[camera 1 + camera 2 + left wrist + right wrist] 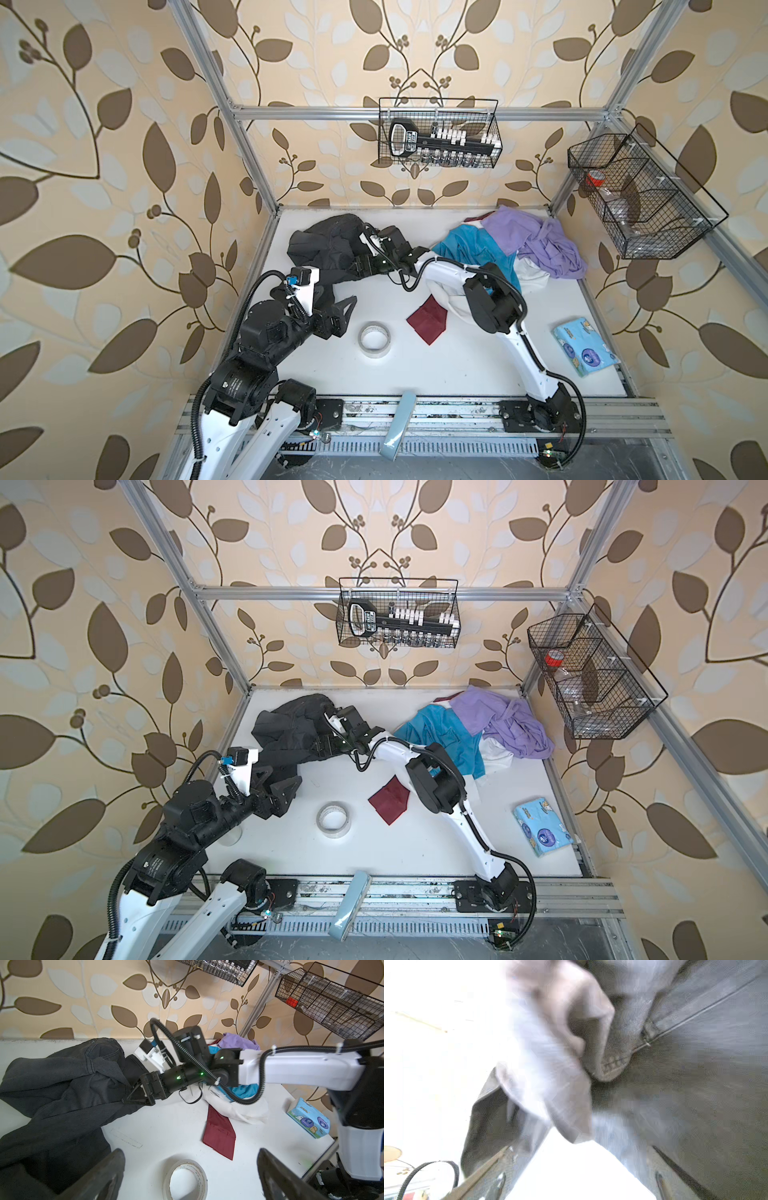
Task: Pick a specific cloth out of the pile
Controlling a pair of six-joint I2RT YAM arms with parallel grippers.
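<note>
In both top views the large charcoal-black plain garment (pixel 324 245) (pixel 286 729) lies crumpled at the far-left corner of the white table (pixel 457 365), well apart from the heap of lavender and turquoise garments (pixel 528 245). The right gripper (pixel 354 264) merges with the dark folds.

In the left wrist view the left gripper (pixel 191 1154) is spread wide over a clear tape roll (pixel 187 1180), with bare tabletop ahead.

In the blurred, overexposed right wrist view the right gripper's fingers (pixel 481 1178) stand apart, with the garment (pixel 695 1084) just beyond.
</note>
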